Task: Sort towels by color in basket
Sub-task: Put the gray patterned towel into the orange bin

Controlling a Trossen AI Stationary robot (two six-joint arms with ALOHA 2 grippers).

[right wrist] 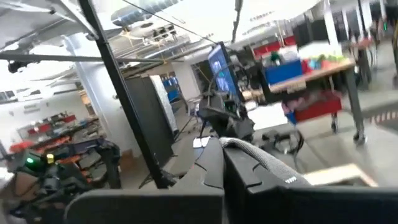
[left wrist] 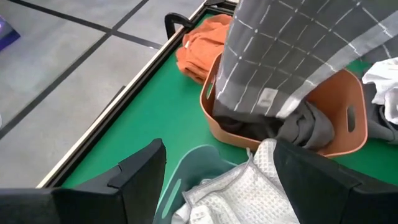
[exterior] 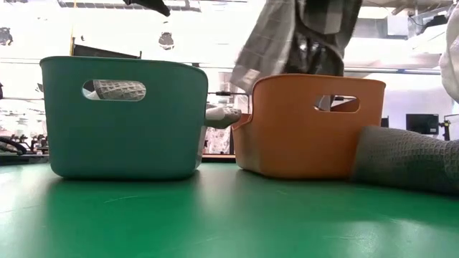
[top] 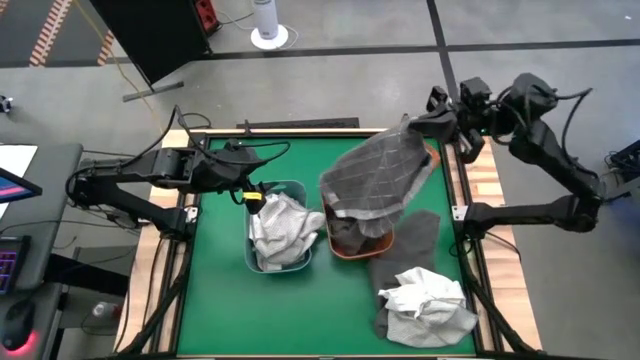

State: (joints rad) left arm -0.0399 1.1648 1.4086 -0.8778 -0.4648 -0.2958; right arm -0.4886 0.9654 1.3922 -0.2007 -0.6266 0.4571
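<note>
Hanging from the right gripper (top: 432,122), a dark grey cloth with thin white checks (top: 378,175) drapes over the rust-orange plastic basket (top: 337,243) in the high view. That claw sits near the table's far right corner, at about one o'clock from the table's middle, clenched on one corner of the checked cloth; the wrist view shows a fold of fabric pinched between its dark fingers (right wrist: 261,158).

The step in hand looks like the drop of a dark towel into the orange basket, which already holds dark grey cloth (left wrist: 298,127). The next move probably calls for bringing the gripper toward seven o'clock until the hanging cloth is centred over the basket, then lowering and releasing so that no edge trails over the rim.

The checked cloth's long axis runs from the held corner at one o'clock down to its loose end at seven o'clock, spreading wide over the basket.

The left gripper (top: 243,188) hovers at the far rim of the teal plastic basket (top: 298,188), fingers spread and empty, over the pale waffle-weave towels (top: 282,228) piled inside. At five o'clock a crumpled white cloth (top: 427,300) lies on a flat dark grey towel (top: 415,240) on the green table (top: 220,310), not yet sorted. A rust-orange cloth (left wrist: 202,46) lies beyond the orange basket.
</note>
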